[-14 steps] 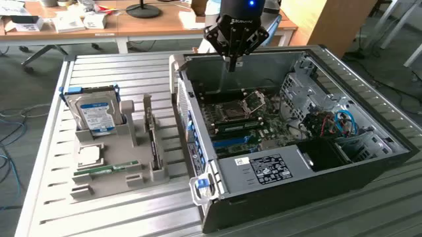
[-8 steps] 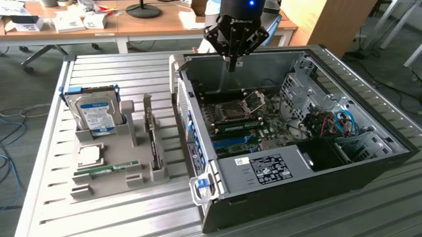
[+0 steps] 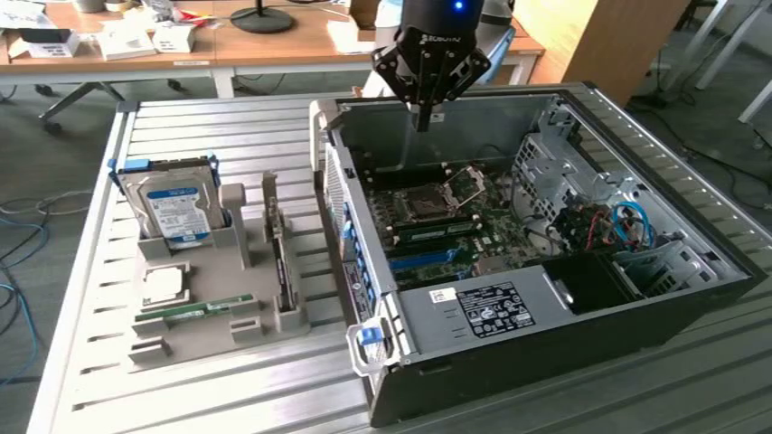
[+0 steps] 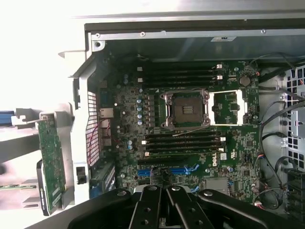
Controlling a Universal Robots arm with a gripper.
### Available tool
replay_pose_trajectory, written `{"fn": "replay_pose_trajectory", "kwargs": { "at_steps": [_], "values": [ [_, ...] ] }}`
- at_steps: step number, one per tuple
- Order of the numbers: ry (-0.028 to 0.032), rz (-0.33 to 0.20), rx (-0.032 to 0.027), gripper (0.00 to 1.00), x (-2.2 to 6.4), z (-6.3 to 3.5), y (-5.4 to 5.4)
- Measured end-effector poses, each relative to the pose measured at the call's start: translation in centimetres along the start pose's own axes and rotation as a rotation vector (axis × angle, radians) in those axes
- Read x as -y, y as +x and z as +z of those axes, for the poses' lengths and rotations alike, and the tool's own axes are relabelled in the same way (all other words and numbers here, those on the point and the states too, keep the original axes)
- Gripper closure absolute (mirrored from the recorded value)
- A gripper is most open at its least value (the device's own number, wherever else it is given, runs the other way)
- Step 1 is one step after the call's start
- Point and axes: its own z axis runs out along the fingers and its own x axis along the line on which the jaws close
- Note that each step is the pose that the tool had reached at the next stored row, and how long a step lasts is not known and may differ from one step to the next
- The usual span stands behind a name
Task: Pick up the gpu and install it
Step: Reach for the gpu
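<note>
Grey rack, gpu edge-on, face unclear; closed hand above the open case.

Gripper pointing straight down, jaws closed together, apparently empty

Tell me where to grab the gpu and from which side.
Take the gpu by its upper long edge, coming straight down from above. It stands on edge in a slot of the grey holder, so its lower edge is seated and the top is exposed. Likely best to set the pincer across its thin faces, near mid-length.
</note>
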Motion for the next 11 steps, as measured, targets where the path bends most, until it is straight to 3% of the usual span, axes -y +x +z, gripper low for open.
{"fn": "replay_pose_trajectory", "kwargs": {
  "at_steps": [11],
  "values": [
    [0.0002,0.0,-0.0002,0.89,0.09,-0.01,1.2]
  ]
}}
